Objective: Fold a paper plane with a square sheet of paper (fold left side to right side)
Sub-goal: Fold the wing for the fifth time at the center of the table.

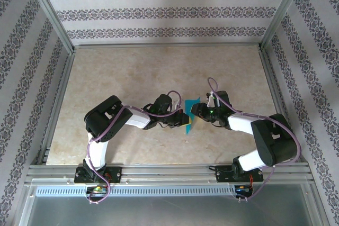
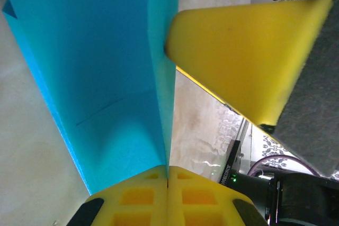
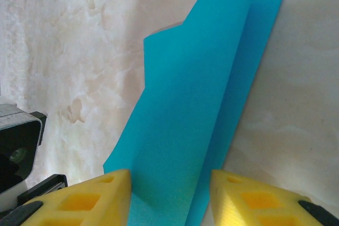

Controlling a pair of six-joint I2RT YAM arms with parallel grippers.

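the left gripper [image 2: 168, 172] pinches the edge of the creased blue paper [image 2: 100, 78]; the right gripper [image 3: 169, 189] is released, fingers apart either side of it, above the table [image 1: 132, 72].

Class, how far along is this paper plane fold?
Done: the blue sheet already shows creases and overlapping layers, not a flat square. In hand: the left gripper is shut on its edge; the right gripper straddles it, jaws apart. Still to do: it is no pointed dart with wings yet.
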